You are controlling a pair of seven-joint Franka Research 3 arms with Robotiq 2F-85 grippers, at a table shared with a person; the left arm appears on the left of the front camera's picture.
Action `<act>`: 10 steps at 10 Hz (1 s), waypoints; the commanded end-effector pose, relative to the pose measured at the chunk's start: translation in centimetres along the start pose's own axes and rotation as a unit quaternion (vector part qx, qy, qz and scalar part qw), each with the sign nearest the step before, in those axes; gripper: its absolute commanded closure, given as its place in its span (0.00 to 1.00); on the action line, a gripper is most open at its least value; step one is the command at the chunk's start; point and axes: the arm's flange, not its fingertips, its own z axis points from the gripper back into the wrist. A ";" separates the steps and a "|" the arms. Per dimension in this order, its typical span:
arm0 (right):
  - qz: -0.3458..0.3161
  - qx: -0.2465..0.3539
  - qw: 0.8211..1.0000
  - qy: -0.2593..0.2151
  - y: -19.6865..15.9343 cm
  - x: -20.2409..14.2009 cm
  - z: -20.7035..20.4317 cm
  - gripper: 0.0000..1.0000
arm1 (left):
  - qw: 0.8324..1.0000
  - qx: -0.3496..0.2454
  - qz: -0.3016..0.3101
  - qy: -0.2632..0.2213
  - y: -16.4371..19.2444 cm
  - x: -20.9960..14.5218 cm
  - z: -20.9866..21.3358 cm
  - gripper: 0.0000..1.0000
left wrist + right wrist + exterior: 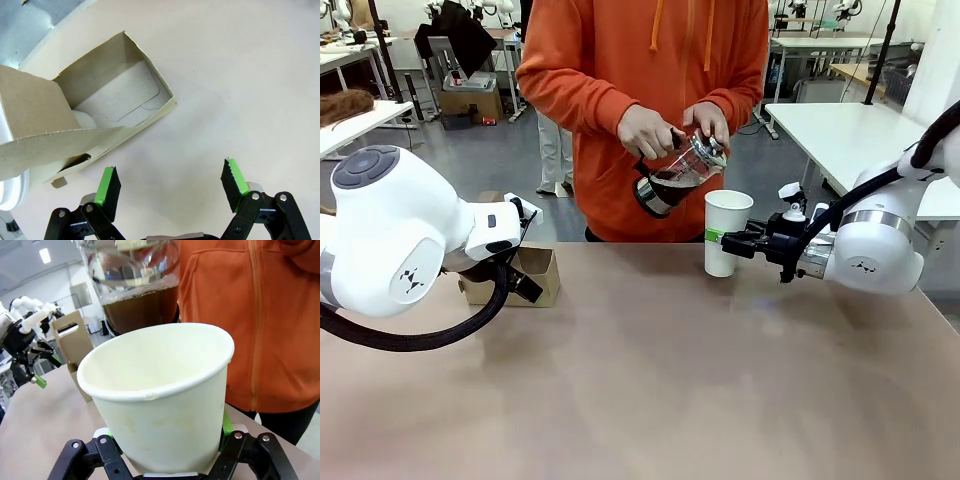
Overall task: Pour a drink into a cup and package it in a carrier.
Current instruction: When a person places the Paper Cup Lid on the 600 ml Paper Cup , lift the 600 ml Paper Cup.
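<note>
pitcher tipped over the clamped cup

the right gripper (724, 239) is squeezed onto the white paper cup (728, 225), pads low on its wall. the cup stands upright at the far side of the table (650, 390), mouth open, inside plain white. just above and behind its rim the person's two hands (646, 132) hold the glass pitcher (677, 176) tilted toward it, with the dark brown drink (665, 190) sitting in its lower half. over on the left, the left gripper (170, 184) hangs with its fingers spread wide over bare tabletop, just beside the brown cardboard carrier (107, 102), well apart from the cup. the tabletop is smooth and tan; behind it are a grey floor and white tables.
</note>
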 end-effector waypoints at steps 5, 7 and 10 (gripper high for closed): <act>-0.001 0.002 1.000 -0.004 0.1 0.1 0.0 0.20 | 1.000 -0.001 0.000 -0.001 0.0 0.0 0.0 0.00; -0.001 0.002 1.000 -0.004 0.1 0.1 0.0 0.20 | 1.000 -0.001 0.000 -0.001 0.0 0.0 0.0 0.00; -0.001 0.002 1.000 -0.004 0.1 0.1 0.0 0.20 | 1.000 -0.001 0.000 -0.001 0.0 0.0 0.0 0.00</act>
